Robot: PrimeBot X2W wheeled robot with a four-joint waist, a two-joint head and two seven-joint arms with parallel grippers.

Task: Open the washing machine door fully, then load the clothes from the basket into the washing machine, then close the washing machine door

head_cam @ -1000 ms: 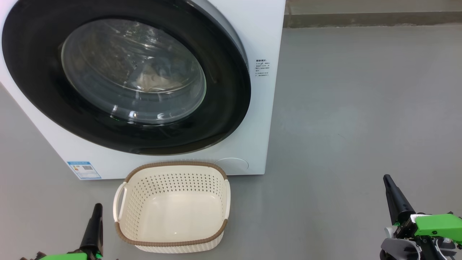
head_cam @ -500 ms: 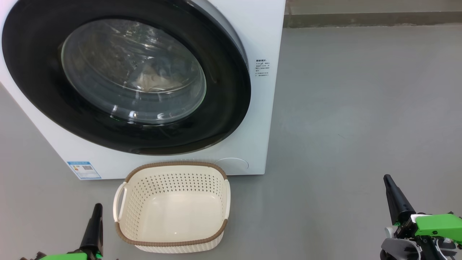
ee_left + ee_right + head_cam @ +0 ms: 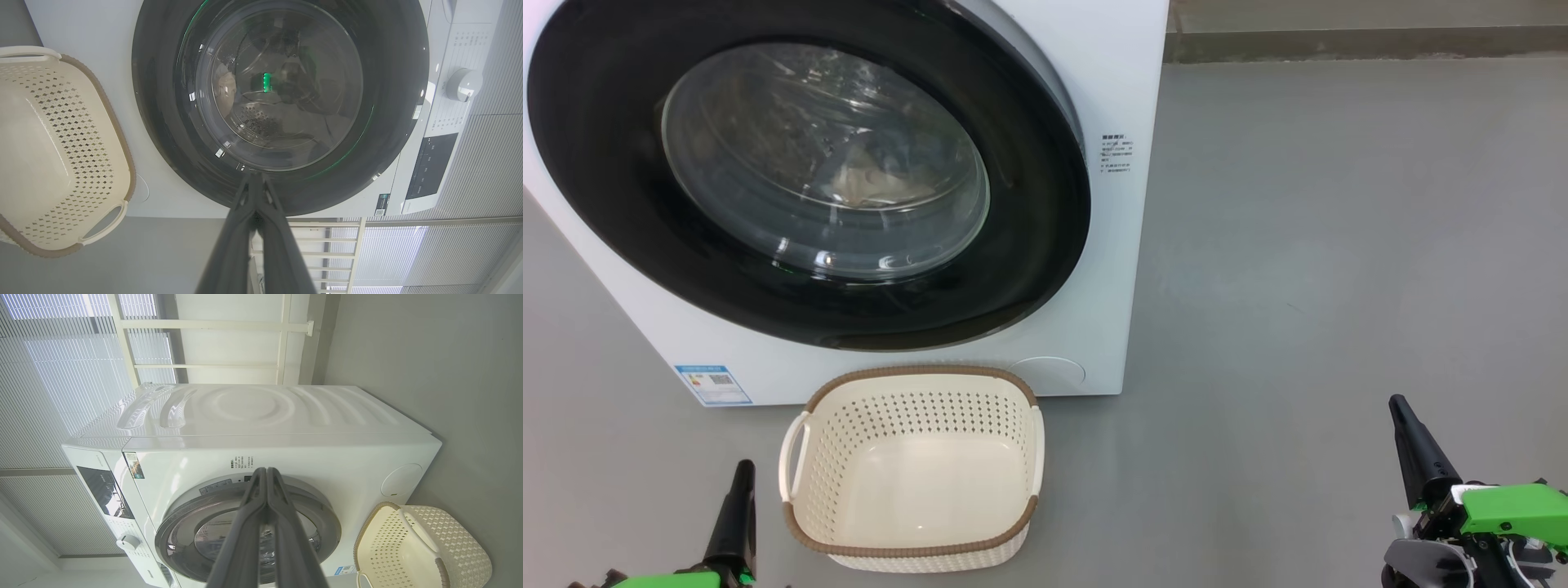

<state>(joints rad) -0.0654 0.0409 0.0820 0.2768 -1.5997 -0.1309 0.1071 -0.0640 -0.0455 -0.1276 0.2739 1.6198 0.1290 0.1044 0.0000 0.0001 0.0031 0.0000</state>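
Washing machine (image 3: 1115, 73): white front-loader, standing on the grey floor (image 3: 1298, 245) and taking up the upper left of your head view. Blue label sticker (image 3: 712, 384) low on its front, at the left corner.

Washing machine door (image 3: 1033, 245): stands slightly ajar, with a gap along its right side. Wide glossy black rim, bulging glass centre with bright reflections. In the left wrist view you see perforated drum steel through the glass.

Clothes (image 3: 874, 184): a pale cream crumple behind the glass, low in the drum. It is probably the clothes, but glare blurs it and you cannot make out any print.

Basket (image 3: 915, 371): upright on the floor just in front of the machine, below the door. Brown rim, both side handles visible, bare cream bottom showing.

Left gripper (image 3: 742, 474): low at the left, just beside the basket's left handle without touching it. Your left wrist view shows its fingertips (image 3: 249, 192) pressed together with nothing between them, pointing at the door's rim.

Right gripper (image 3: 1403, 412): low at the far right, well apart from basket and machine. Fingertips (image 3: 259, 486) likewise clenched on nothing.

Control dial (image 3: 463, 83): on the white panel beside the door.
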